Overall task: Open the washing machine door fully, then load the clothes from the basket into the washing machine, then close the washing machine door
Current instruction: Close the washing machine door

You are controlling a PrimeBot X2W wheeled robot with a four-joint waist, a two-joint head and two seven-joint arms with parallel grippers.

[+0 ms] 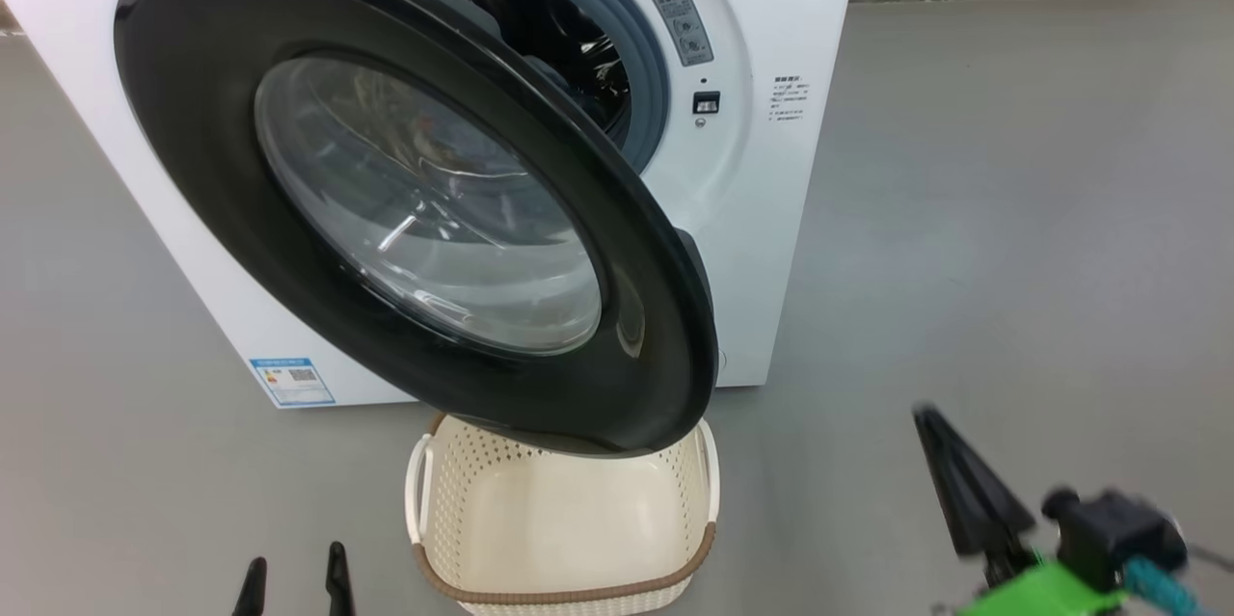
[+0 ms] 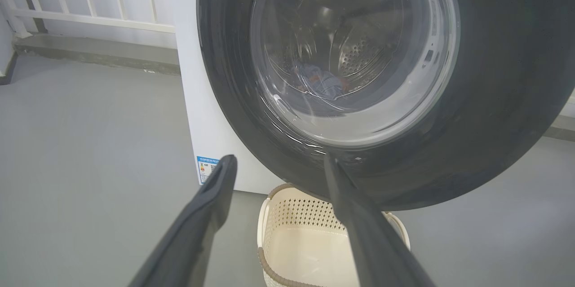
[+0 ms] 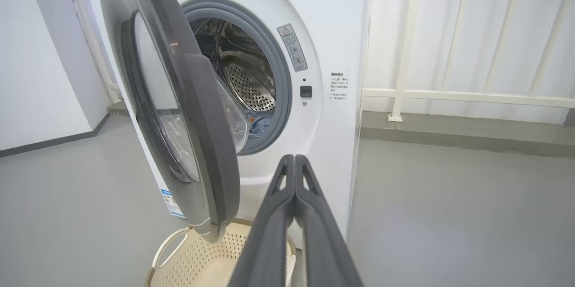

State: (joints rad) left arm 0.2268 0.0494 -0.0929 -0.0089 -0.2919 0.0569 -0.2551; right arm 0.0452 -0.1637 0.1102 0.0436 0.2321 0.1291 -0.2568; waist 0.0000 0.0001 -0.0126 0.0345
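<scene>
The washing machine [image 1: 791, 211] stands with its black round door [image 1: 222, 211] swung partway out over the cream basket [image 1: 564, 594], whose visible inside looks bare. Light-blue clothes [image 3: 258, 123] lie in the steel drum, and show through the door glass in the left wrist view as clothes [image 2: 321, 82]. My left gripper [image 1: 296, 577] is open at the lower left, short of the basket. Its fingers [image 2: 215, 197] spread in front of the door [image 2: 494, 98]. My right gripper [image 1: 927, 418] is shut on nothing, right of the door's free edge [image 3: 211, 143], pointing at the machine front [image 3: 332, 31].
Grey floor surrounds the machine, with wide free room to the right [image 1: 1012, 211]. A white railing [image 3: 449, 96] and a low kerb run behind the machine. A white wall [image 3: 36, 76] stands to the left in the right wrist view.
</scene>
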